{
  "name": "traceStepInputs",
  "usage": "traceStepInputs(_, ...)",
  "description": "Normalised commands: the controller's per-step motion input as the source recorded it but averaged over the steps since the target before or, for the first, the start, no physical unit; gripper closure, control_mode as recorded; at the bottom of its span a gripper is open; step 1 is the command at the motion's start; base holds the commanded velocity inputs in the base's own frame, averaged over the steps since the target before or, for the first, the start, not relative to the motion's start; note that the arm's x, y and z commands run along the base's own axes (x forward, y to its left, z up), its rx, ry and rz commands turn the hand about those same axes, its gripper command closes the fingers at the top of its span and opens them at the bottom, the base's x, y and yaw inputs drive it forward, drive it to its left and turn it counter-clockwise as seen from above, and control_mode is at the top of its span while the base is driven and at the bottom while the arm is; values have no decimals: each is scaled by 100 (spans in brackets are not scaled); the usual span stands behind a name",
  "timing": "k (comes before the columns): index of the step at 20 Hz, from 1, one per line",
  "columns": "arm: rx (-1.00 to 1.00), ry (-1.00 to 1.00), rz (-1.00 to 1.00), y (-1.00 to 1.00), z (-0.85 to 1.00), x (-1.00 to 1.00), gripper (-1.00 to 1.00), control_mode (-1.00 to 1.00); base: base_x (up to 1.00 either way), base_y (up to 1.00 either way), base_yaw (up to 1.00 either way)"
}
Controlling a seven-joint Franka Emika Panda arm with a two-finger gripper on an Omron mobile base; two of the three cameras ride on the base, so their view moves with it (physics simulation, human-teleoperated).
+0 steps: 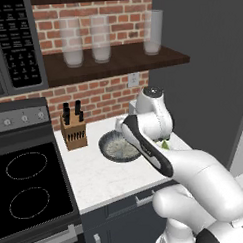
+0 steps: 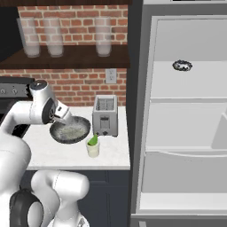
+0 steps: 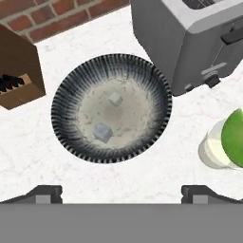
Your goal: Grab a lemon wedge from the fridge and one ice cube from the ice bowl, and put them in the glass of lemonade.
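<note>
The ice bowl [image 3: 152, 102] sits on the white counter, dark and striped with a speckled inside. Two ice cubes lie in it, one near the middle [image 3: 115, 99] and one lower left [image 3: 102, 132]. My gripper [image 3: 122, 192] hovers above the bowl's near side, open with nothing between its fingers. The glass of lemonade [image 3: 211, 152] stands to the bowl's right with the green lemon wedge [image 3: 233, 137] resting in it. From the right base view the bowl [image 2: 73, 131], glass [image 2: 92, 151] and wedge [image 2: 93, 140] sit left of the open fridge [image 2: 186, 119].
A grey toaster [image 3: 190, 42] stands just behind the glass and beside the bowl. A wooden knife block [image 3: 16, 71] is on the bowl's other side. The stove [image 1: 26, 187] borders the counter on the left. A small dark ring [image 2: 182, 65] lies on a fridge shelf.
</note>
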Motion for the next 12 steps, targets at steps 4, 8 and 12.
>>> traceStepInputs(4,0,0,9,65,-2,0,-100,-100,0,0,0)
traceStepInputs(8,-5,15,0,28,-21,30,-100,-100,0,0,0)
traceStepInputs(12,-12,68,1,0,-1,71,-100,-100,0,0,0)
